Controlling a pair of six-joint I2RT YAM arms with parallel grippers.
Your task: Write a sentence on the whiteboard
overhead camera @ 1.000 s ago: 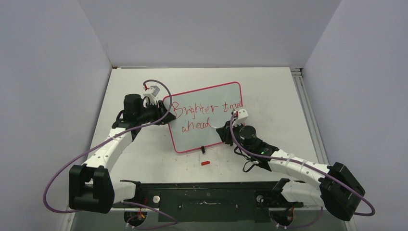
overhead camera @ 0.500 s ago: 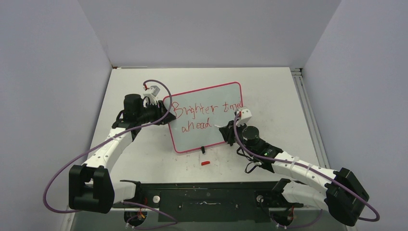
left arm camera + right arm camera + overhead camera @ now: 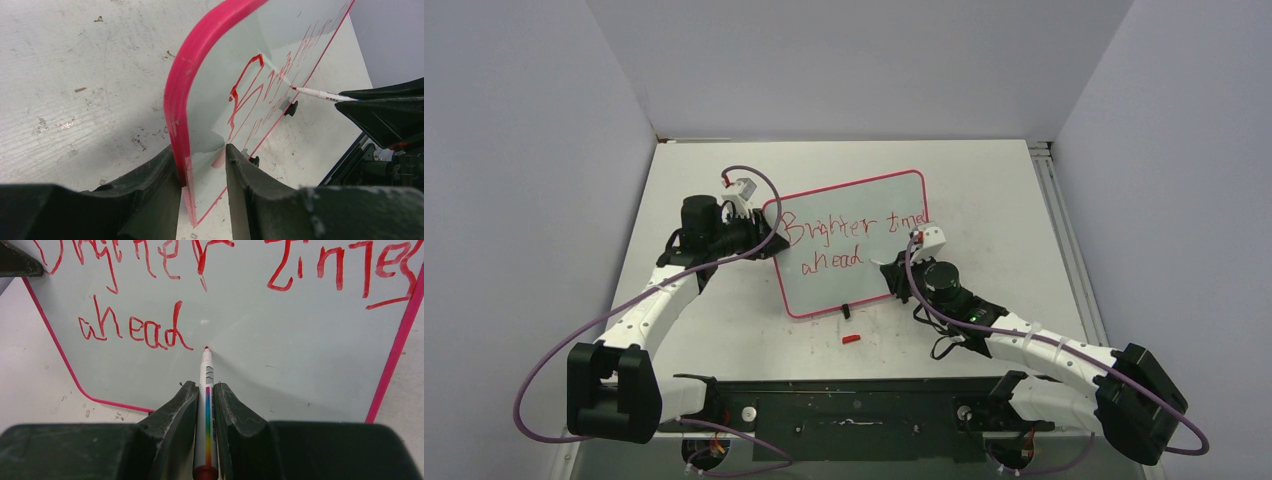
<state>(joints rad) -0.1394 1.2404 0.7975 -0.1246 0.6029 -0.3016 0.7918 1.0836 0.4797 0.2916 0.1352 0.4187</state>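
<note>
Right wrist: right jaws were clamped on the marker (image 3: 206, 390), tip just past "ahead".
Whiteboard (image 3: 854, 285): left jaws gripped its left edge.
Sentence (image 3: 832, 228): looked finished.
Next: probably called for lifting the tip clear.

- I'm seeing the whiteboard (image 3: 849, 285) sitting in the middle of the scene, its glossy white face showing inside a pink-red rounded frame, its right end angling toward the far side.
- I'm reading the sentence (image 3: 822, 229) running in thin red strokes: "Brighter times" above, "ahead" below at the left.
</note>
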